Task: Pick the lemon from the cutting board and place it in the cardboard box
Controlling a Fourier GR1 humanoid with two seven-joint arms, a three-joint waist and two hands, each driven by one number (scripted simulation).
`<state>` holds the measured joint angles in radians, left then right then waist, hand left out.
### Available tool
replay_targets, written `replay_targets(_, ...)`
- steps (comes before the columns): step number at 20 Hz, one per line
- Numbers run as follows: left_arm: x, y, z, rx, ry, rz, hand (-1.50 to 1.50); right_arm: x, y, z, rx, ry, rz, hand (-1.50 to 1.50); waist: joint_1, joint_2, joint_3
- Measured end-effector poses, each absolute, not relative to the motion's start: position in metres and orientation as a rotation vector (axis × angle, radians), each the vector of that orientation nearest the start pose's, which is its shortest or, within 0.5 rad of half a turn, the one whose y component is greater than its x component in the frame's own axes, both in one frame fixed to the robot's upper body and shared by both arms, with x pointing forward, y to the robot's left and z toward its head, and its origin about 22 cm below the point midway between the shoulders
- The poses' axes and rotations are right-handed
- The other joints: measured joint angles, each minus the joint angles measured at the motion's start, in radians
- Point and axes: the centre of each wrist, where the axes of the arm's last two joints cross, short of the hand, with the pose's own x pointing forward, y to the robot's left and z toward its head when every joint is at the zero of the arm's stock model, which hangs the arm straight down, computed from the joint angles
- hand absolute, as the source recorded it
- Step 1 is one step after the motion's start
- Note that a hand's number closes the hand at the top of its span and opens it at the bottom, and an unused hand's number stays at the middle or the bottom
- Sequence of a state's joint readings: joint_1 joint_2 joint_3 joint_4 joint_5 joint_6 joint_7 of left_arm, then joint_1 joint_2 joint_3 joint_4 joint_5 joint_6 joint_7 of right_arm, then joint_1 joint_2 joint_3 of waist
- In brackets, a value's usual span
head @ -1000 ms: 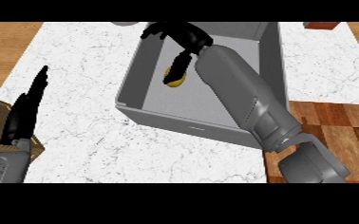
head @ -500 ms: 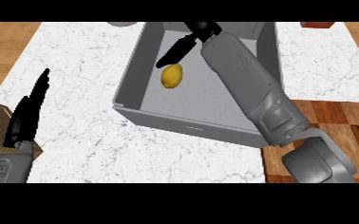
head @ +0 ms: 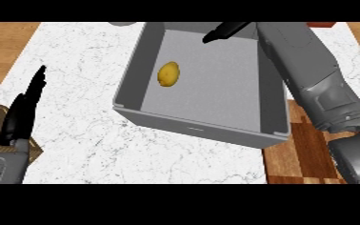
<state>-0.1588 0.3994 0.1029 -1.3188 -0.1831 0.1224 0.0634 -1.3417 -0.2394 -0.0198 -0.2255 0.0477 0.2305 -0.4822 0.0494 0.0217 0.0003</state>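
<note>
Your right robot hand [head: 226, 30], fingers straight and holding nothing, hovers above the box [head: 204, 125]; lemon [head: 168, 74] lies inside.

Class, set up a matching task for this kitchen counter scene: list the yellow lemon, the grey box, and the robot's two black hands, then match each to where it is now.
Things:
1. yellow lemon
2. grey box
3. left black hand
4. right black hand

Places:
A. resting open at the left edge
B. over the box's far right part
C. on the white marble counter
D. lying on the box's floor

Pairs: 1-D, 2-C, 3-A, 4-B
</note>
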Motion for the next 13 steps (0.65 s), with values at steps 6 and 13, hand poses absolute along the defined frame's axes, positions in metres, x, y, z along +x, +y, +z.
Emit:
replay_targets(6, 0.278, 0.345, 0.022, 0.616, -1.412, -0.245, 0.0, 0.48, -0.245, 0.18, 0.094, -1.885, 0.617, -1.5, 0.009, 0.007, 0.001)
replay_targets(13, 0.279, 0.343, 0.023, 0.605, -1.428, -0.261, 0.0, 0.467, -0.322, 0.195, 0.049, -1.871, 0.66, -1.5, 0.028, 0.015, 0.002)
